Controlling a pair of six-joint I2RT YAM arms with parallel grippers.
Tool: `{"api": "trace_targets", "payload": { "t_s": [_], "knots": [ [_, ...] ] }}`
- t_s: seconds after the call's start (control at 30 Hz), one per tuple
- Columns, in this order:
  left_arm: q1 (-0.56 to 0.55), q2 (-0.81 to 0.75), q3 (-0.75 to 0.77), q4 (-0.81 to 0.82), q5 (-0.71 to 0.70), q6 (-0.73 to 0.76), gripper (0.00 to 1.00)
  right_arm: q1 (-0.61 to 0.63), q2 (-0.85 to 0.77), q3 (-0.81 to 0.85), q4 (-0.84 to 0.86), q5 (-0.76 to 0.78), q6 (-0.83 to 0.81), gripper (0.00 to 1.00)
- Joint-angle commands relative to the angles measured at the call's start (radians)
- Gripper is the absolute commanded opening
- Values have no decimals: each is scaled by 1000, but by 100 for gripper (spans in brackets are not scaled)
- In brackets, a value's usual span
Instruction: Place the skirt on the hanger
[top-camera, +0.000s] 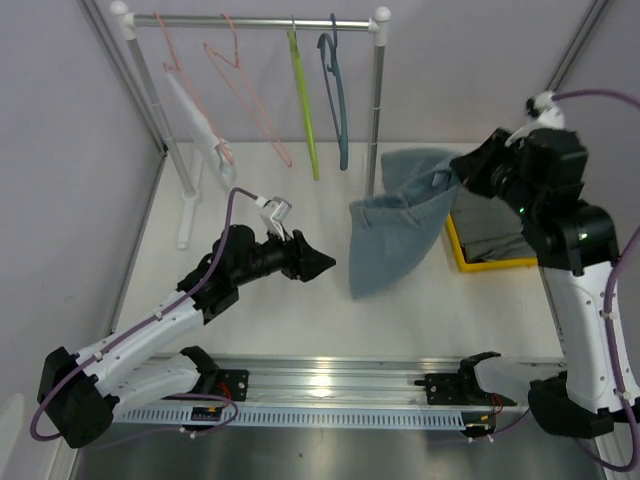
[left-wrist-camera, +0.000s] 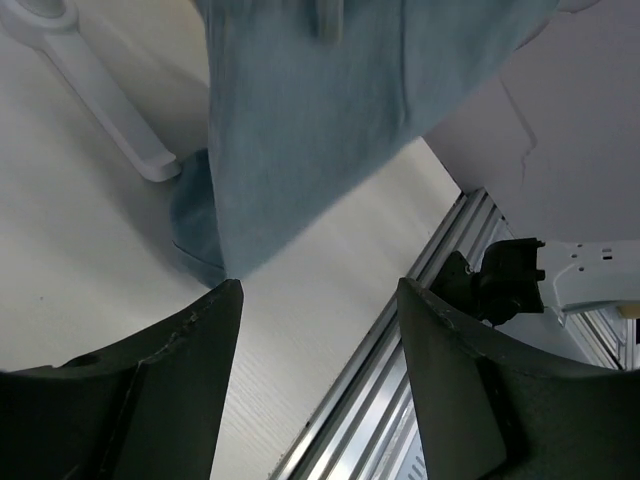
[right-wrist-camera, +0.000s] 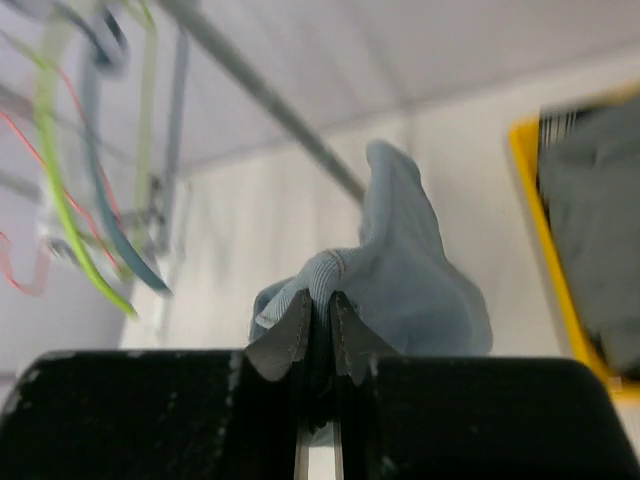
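A light blue skirt hangs from my right gripper, which is shut on its ribbed waistband; its hem hangs in the air above the table. The skirt also fills the top of the left wrist view. My left gripper is open and empty, well above the table, just left of the skirt. Several hangers hang on the rail at the back: a pink one, a thin pink wire one, a green one and a blue one.
A yellow tray with grey cloth in it lies on the right, behind the skirt. The rack's white foot and grey post stand on the table. A metal rail runs along the near edge.
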Motion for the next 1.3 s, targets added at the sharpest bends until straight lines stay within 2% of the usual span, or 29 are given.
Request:
{"api": "trace_targets", "payload": {
  "t_s": [0.0, 0.07, 0.13, 0.2, 0.33, 0.5, 0.6, 0.77, 0.97, 1.27],
  "knots": [
    [-10, 7, -45, 101, 20, -44, 69, 77, -126, -274, 115, 26, 59, 0],
    [-19, 16, -101, 144, 24, -44, 69, 100, -172, -474, 147, 44, 98, 0],
    [-36, 37, -145, 199, 15, -49, 69, 120, -224, -579, 187, 35, 124, 0],
    [-47, 83, -228, 329, 6, -70, 69, 149, -248, -684, 205, 38, 154, 0],
    [-79, 223, -356, 615, 32, -132, 74, 183, -274, -735, 189, 61, 170, 0],
    [-97, 453, -311, 854, 59, -142, 77, 186, -271, -707, 141, 75, 151, 0],
    [-101, 559, -257, 899, 50, -175, 75, 184, -278, -690, 115, 87, 142, 0],
    [-134, 623, -131, 801, -39, -133, 73, 186, -284, -675, 101, 81, 135, 0],
    [-145, 755, -2, 717, -62, -32, 70, 184, -278, -658, 101, 70, 124, 0],
    [-145, 791, 9, 666, -93, 81, 68, 178, -258, -626, 92, 70, 98, 0]
  ]
}}
